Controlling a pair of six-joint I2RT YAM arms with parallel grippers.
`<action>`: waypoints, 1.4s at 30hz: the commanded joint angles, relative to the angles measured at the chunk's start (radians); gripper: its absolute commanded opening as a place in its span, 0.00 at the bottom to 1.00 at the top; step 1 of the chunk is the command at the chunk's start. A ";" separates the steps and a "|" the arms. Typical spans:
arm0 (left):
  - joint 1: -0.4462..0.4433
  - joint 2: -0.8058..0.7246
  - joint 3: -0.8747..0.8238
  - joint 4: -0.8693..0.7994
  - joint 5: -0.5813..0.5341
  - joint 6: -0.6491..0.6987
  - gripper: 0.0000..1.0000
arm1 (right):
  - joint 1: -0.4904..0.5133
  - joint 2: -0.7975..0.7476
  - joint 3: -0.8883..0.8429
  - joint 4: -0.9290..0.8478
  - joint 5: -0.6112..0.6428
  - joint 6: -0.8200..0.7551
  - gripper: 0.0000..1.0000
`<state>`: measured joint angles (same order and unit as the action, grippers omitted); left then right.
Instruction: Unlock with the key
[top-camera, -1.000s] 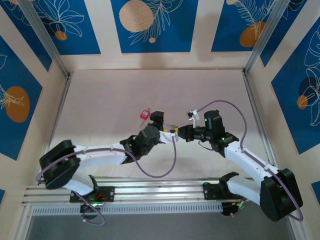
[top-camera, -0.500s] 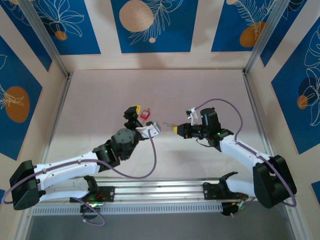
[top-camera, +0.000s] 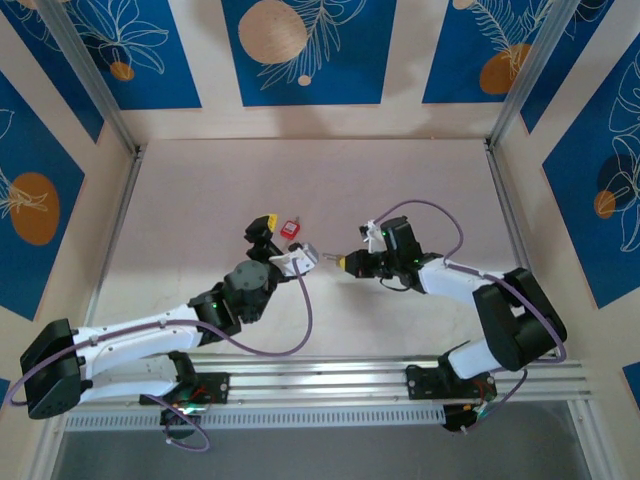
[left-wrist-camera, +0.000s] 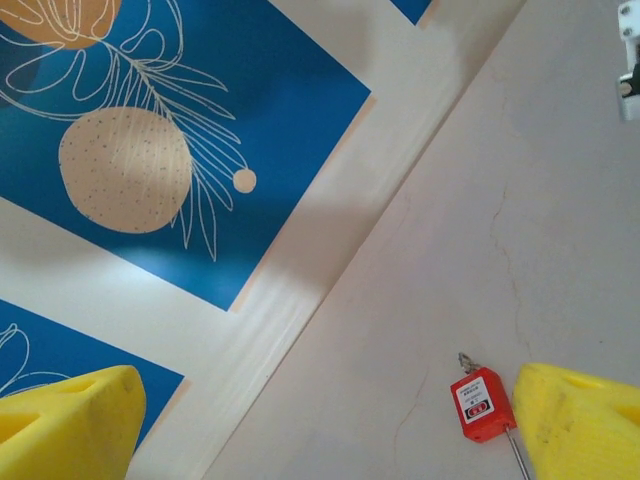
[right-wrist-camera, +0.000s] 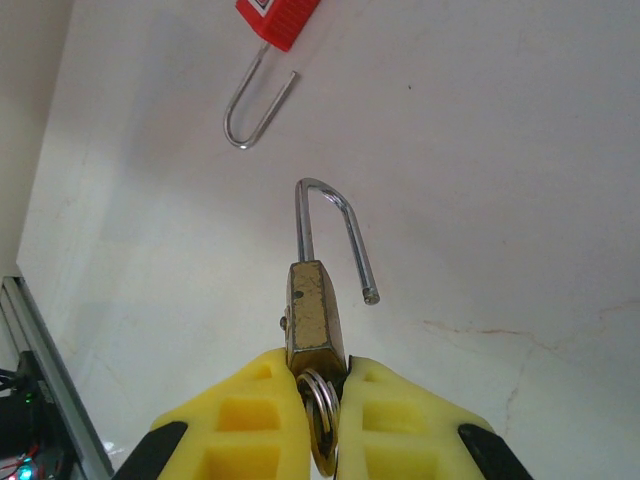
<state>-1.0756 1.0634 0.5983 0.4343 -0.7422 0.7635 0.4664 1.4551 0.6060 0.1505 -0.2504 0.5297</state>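
Brass padlock (right-wrist-camera: 315, 300), shackle open, is gripped at its key end by the right pincer (right-wrist-camera: 318, 365) over the desk (right-wrist-camera: 500, 150). The left pincer (left-wrist-camera: 325, 430) is spread wide. The padlock should probably be lowered gently, so the key is not pulled out.

Dull brass padlock (right-wrist-camera: 314, 300) with glossy steel shackle (right-wrist-camera: 357, 250), smooth red plastic padlock (left-wrist-camera: 478, 403), matt yellow plastic fingers (right-wrist-camera: 255, 410), matt pale table (right-wrist-camera: 500, 150)

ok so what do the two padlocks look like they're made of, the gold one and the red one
The gold padlock has a body that looks like brass: dull yellow-brown metal with dark tarnish spots. Its shackle is bright and polished, probably steel. The red padlock has a body that looks like plastic or a painted casing, flat even red with a white label. Its thin shackle is shiny silver metal.
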 joint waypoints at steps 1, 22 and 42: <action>0.004 0.008 -0.015 0.056 -0.019 -0.027 0.93 | 0.027 0.021 0.021 0.030 0.069 -0.008 0.07; 0.002 0.006 -0.032 0.076 -0.025 -0.015 0.91 | 0.104 0.063 -0.045 0.092 0.062 0.002 0.07; -0.010 0.034 -0.028 0.063 -0.017 -0.042 0.90 | 0.094 0.137 -0.090 0.208 -0.077 0.119 0.07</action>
<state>-1.0767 1.0966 0.5747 0.4789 -0.7456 0.7555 0.5690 1.5795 0.5323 0.3271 -0.2756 0.6113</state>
